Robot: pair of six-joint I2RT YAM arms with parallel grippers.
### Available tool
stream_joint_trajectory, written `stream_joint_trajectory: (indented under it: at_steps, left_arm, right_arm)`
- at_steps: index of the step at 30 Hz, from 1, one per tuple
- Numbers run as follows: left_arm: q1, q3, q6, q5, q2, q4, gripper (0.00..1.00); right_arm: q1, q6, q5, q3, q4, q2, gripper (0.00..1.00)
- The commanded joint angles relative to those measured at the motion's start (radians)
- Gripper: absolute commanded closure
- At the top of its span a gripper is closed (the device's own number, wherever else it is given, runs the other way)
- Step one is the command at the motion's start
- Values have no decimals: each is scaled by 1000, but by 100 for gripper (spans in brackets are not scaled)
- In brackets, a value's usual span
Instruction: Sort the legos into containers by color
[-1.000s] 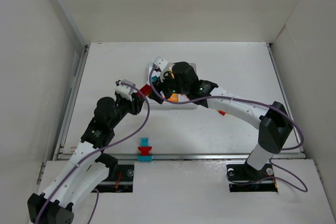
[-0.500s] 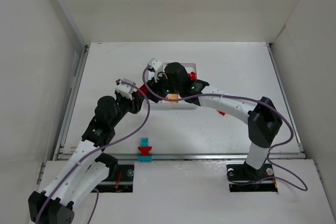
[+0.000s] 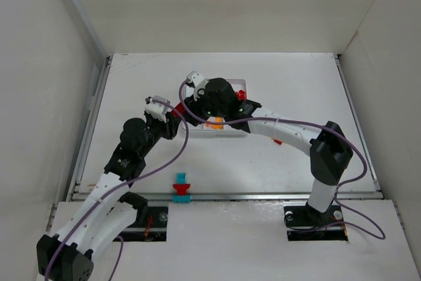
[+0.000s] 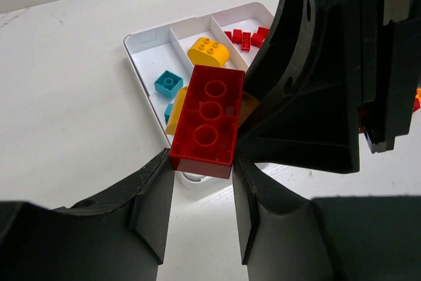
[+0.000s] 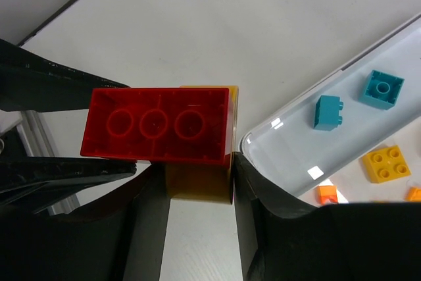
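White tabletop carries the tray; near its edge the left gripper has its jaws clamped on a red brick, and the right gripper holds with its jaws the yellow brick joined to it. We judge that the clump is being split: the next move needs a firm, straight pull apart.

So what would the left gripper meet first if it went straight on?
Probably the right gripper, its black body close ahead, clamped on the yellow plastic brick joined to the red plastic brick that the left gripper holds; the white plastic tray lies beyond.
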State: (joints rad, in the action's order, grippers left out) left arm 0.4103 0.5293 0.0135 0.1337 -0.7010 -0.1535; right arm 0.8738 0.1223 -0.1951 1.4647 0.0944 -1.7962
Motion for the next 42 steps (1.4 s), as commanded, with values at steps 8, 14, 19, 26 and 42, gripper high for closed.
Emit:
stream_joint_trajectory:
  at_steps: [8,14,19,26,42]
  left_arm:
    - [8,107,-6,-13,-75,-195,100]
    - [8,97,3,-23,-75,-204,100]
    - [8,87,3,-23,-95,-225,100]
    - [8,87,26,-23,-124,-274,100]
    - [8,107,16,-14,-152,-255,100]
  right_arm:
    - [-79,137,96,-168,-67,11,100]
    - [-110,155,105,-201,-67,20,100]
    - [-110,155,106,-210,-42,2,100]
    - [-101,131,266,-175,85,-9,100]
    - [-140,187,378,-239,126,101,100]
